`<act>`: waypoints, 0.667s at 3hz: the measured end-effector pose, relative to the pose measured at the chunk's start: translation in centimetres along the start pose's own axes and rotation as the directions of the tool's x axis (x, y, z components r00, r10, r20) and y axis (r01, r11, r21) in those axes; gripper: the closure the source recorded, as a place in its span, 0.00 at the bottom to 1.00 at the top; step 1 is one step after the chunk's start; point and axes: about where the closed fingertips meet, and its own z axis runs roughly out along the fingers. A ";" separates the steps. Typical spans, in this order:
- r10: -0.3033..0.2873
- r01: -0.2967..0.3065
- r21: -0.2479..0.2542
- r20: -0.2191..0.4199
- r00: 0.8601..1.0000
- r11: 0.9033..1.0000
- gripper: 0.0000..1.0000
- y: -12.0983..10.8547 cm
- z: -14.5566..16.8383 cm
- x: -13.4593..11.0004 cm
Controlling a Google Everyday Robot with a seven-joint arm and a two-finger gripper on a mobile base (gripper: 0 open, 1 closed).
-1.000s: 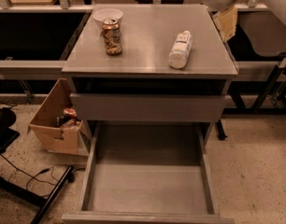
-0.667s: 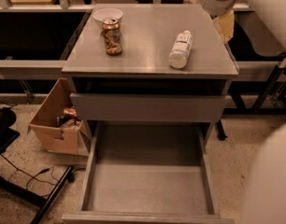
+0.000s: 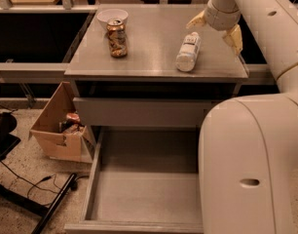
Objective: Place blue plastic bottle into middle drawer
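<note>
The blue plastic bottle (image 3: 189, 51), clear-whitish with a white label, lies on its side on the right part of the grey cabinet top (image 3: 149, 57). My gripper (image 3: 215, 29) hangs just behind and to the right of the bottle. Its two yellowish fingers (image 3: 233, 38) are spread apart and hold nothing. The middle drawer (image 3: 139, 194) is pulled out wide below the cabinet, with a bare flat floor. My white arm covers the drawer's right side.
A brownish can (image 3: 117, 38) stands at the cabinet top's back left, in front of a white bowl (image 3: 112, 15). A closed drawer front (image 3: 139, 112) sits above the open drawer. A cardboard box (image 3: 59, 128) and a black chair base (image 3: 22, 194) are on the floor to the left.
My arm has swung in from the upper right and now fills the right side of the view. The gripper has come down toward the bottle. The bottle, can and drawer have not moved.
</note>
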 end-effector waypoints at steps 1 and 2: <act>-0.117 0.118 0.058 -0.024 0.993 0.991 0.00 -1.7 -2.7 1.2; -0.195 0.202 0.121 -0.068 0.978 0.972 0.00 -4.0 -5.5 1.5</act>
